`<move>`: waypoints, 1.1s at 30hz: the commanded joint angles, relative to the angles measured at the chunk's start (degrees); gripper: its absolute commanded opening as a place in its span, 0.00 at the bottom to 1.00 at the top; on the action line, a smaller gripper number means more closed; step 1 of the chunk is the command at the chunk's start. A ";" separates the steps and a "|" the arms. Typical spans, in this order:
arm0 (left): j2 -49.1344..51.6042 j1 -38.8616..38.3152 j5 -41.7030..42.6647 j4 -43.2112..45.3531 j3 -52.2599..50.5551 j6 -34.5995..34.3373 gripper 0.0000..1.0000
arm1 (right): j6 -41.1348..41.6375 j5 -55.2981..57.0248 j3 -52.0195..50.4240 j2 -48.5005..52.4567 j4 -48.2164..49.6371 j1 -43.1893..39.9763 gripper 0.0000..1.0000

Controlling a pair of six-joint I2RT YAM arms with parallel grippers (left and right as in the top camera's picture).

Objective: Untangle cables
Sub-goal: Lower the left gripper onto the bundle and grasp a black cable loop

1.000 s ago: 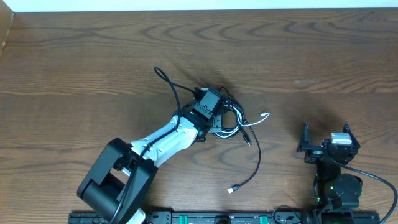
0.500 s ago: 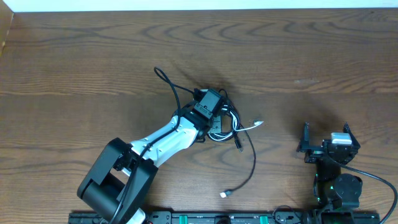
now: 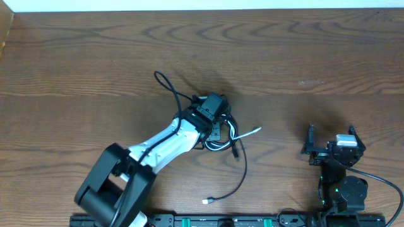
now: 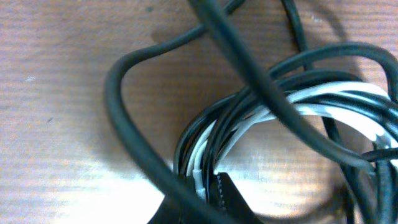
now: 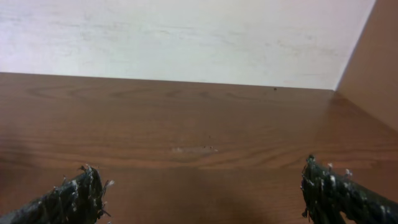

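Some cables point(image 3: 235, 135) beneath left tool point(image 3: 216, 126)

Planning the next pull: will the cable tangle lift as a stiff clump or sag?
Likely floppy: the cable tangle lies in thin slack loops, so it should sag. Its black tail, trailing loose, would probably drag behind. The interlocked loops may well lift together.
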 commanded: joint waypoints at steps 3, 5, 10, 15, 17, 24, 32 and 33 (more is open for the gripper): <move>-8.15 0.00 -0.31 -1.16 -0.92 -0.70 0.07 | -0.55 -0.15 -0.17 -0.33 -0.09 0.48 0.99; -10.86 0.00 -0.28 -1.16 -0.92 -0.72 0.08 | -0.55 -0.15 -0.17 -0.33 -0.09 0.48 0.99; -17.59 0.00 -0.28 -1.60 -0.92 -3.26 0.08 | -0.55 -0.15 -0.17 -0.33 -0.09 0.48 0.99; -21.73 0.00 0.33 -3.32 -0.92 -4.57 0.08 | -0.55 -0.15 -0.17 -0.33 -0.07 0.48 0.99; -22.25 0.00 1.75 -3.91 -0.92 -4.55 0.08 | -0.55 -0.15 -0.17 -0.33 -0.07 0.48 0.99; -22.34 0.00 3.85 -4.15 -0.92 -4.55 0.07 | -0.55 -0.15 -0.17 -0.33 -0.07 0.48 0.99; -22.34 0.00 4.07 -4.15 -0.92 -4.57 0.08 | -0.55 -0.15 -0.17 -0.33 -0.07 0.48 0.99; -22.34 0.00 4.22 -4.15 -0.92 -4.55 0.08 | -0.55 -0.15 -0.17 -0.33 -0.07 0.48 0.99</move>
